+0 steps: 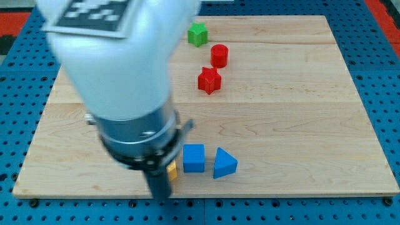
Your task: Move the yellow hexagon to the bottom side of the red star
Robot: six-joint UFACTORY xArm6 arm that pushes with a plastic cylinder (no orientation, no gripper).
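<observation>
Bright, even light is falling from overhead onto the pale wooden bench (294, 112). Blocks such as the red star (209, 80) are casting only small, soft shadows. The large white arm (115, 69) near the camera is looking blurred and out of focus. The far blocks are showing sharp. No strong glare is appearing.

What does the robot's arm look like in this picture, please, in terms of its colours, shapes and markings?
The arm is a thick, smooth white cylinder with a black-and-white square-patterned marker on its upper face. Below the white shell sits a silver metal ring, then a black collar. From this a straight dark rod runs down to my tip. No cables or fingers show.
</observation>
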